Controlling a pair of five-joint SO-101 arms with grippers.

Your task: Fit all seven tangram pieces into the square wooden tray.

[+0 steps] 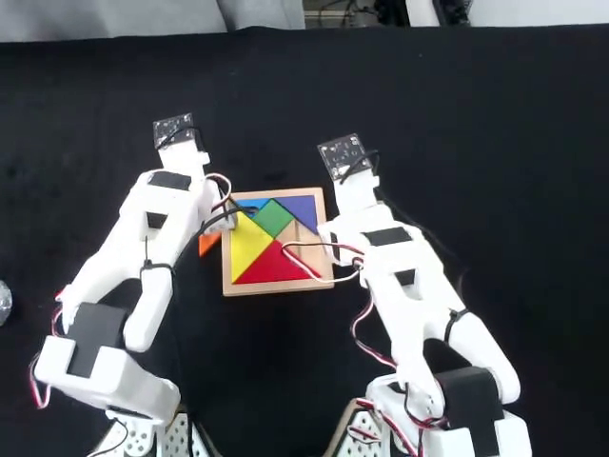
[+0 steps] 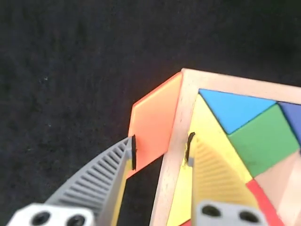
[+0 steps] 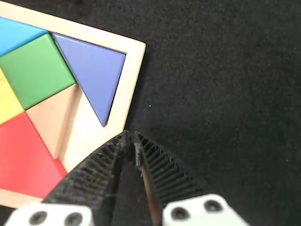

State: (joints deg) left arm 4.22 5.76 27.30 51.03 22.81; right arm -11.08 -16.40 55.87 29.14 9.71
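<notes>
Black worktop, tray part-filled, orange piece outside; left claw apart astride tray wall, right claw together.

This is looking like a robotics lab bench: black cloth is covering the table, the white left arm and right arm are trailing bare wiring, and cables are lying beyond the far edge.

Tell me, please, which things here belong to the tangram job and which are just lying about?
Job: tray; orange piece, outside it; yellow, red, green, light blue, dark blue and tan pieces, inside.
Lying about: shiny object at the table's left edge; black cloth.
</notes>
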